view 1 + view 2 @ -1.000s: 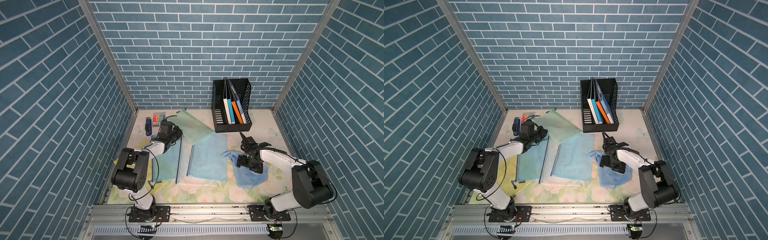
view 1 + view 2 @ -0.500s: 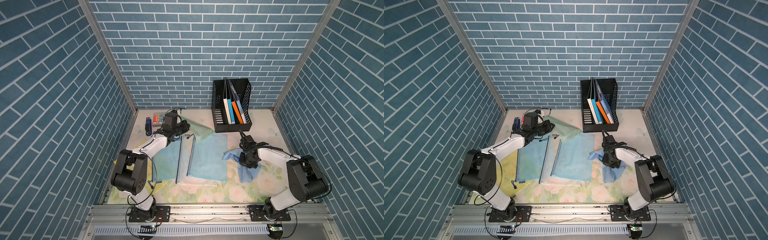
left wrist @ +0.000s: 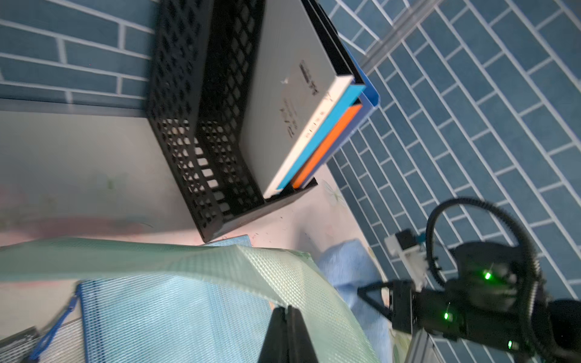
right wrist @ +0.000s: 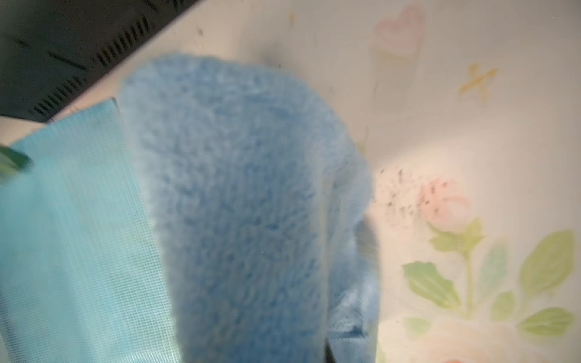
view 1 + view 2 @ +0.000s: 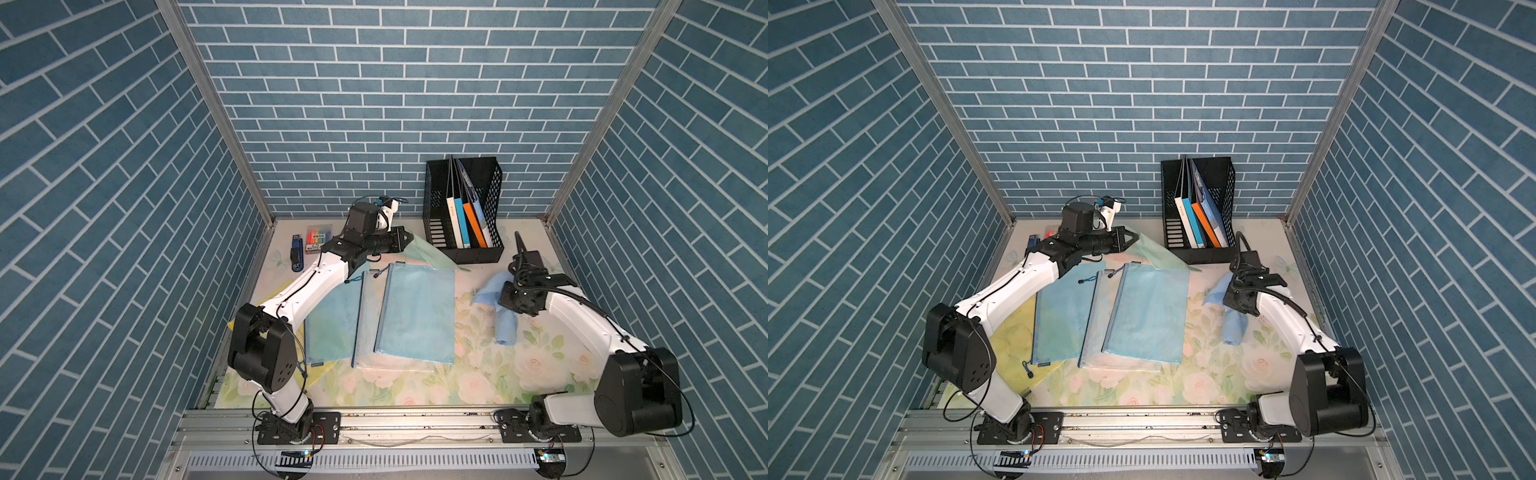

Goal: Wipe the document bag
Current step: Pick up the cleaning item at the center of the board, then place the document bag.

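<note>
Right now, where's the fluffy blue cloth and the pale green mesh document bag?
fluffy blue cloth (image 4: pixel 245 204): right wrist view, its furry middle.
pale green mesh document bag (image 3: pixel 257 267): left wrist view, its raised fold.

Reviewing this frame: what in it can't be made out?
Jaws of the right gripper: behind its own wrist in both top views; blurred blue cloth fills the middle of the right wrist view.
Yellow bag: mostly under the left arm and blue bags in both top views.
Marker pack print: too small in a top view.
Green document bag: cut off by the left wrist view's edge.
</note>
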Controlling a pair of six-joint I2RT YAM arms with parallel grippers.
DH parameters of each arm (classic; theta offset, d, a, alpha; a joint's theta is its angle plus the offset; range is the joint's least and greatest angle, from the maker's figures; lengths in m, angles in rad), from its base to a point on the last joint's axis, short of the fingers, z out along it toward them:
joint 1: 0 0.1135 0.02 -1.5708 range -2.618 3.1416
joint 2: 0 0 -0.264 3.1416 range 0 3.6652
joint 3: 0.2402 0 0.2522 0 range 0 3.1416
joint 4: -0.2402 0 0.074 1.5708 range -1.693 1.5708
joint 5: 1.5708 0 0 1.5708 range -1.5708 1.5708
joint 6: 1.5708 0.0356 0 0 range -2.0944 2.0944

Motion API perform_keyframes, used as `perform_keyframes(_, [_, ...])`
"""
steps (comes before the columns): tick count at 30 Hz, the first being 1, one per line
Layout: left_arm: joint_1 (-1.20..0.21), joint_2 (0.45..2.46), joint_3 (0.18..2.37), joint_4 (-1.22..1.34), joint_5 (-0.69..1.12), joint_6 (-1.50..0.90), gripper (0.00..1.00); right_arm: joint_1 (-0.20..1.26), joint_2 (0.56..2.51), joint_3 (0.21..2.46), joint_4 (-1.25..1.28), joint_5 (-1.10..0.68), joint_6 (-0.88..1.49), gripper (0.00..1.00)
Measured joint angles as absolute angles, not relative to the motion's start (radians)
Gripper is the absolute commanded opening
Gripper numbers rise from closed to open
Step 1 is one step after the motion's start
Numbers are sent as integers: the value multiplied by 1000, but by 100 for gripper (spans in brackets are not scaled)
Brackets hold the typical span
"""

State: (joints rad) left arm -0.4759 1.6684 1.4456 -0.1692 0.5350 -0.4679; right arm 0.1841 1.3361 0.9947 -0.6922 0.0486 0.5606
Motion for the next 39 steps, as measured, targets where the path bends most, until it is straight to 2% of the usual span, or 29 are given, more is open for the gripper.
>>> perform_keyframes(9, [-601, 1741, 1545, -237, 670, -323, 0, 40, 1327, 1103, -771, 99, 427, 0])
perform_keyframes(17, [-775, 2044, 2007, -395, 709, -139, 0, -20, 1327, 1156, -795, 75, 369, 0])
perform_keyframes(20, [-820, 2068, 2024, -432, 714, -73, 0, -20, 1327, 1156, -801, 66, 357, 0])
perform_keyframes(23, [-831, 2025, 1881, -409, 712, -47, 0, -20, 1327, 1150, -799, 53, 352, 0])
perform_keyframes(29, [-753, 1887, 1352, -167, 670, -166, 0, 6, 1342, 1083, -785, 1, 349, 0])
perform_keyframes(32, [-707, 1840, 1116, 1, 610, -266, 0, 67, 1381, 1077, -776, -2, 349, 0])
perform_keyframes(39, [-675, 1785, 799, 388, 491, -517, 0, 226, 1424, 1089, -743, -9, 352, 0])
